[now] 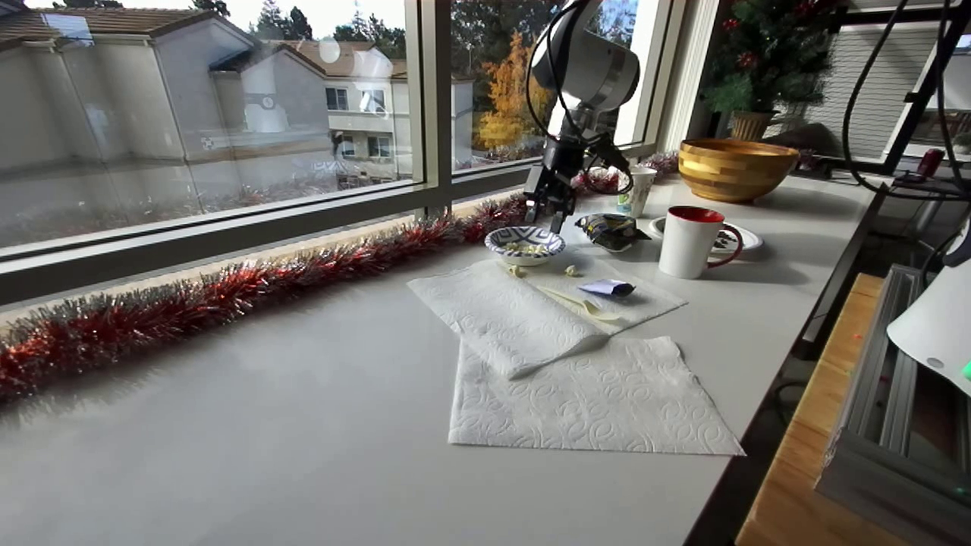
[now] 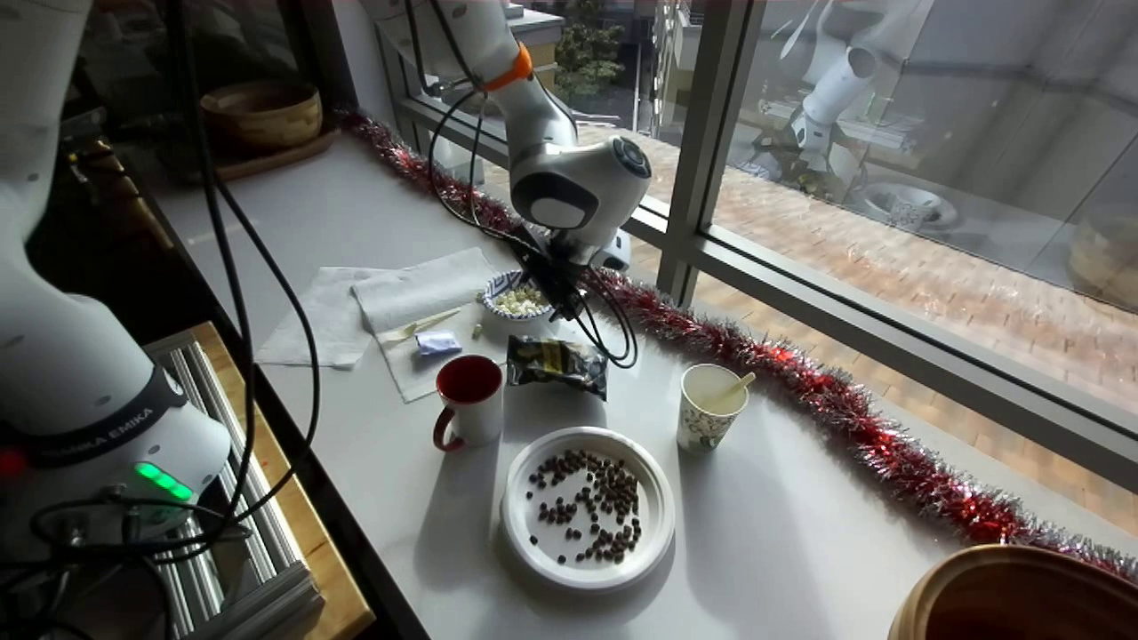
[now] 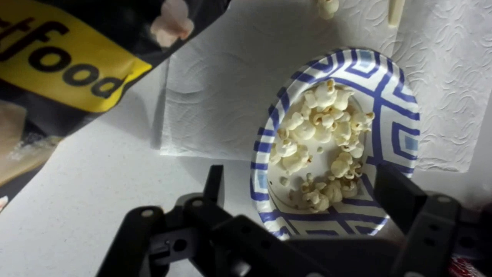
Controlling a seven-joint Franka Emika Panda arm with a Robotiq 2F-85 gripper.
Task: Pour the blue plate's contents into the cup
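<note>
Where popcorn [image 3: 305, 130] lies: blue plate [image 3: 392, 115], standing level
Pincer [image 3: 301, 177]: jaws apart, close to the plate's rim
Cup [image 1: 683, 246]: upright on the bench [image 1: 265, 455], near the black bag [image 2: 558, 366]

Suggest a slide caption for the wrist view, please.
Open black robot hand near a round blue-and-white patterned dish of white popcorn.

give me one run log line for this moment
gripper: open, near blue plate | blue plate: upright, popcorn inside | mug: upright, away from gripper | pour: not yet done
</note>
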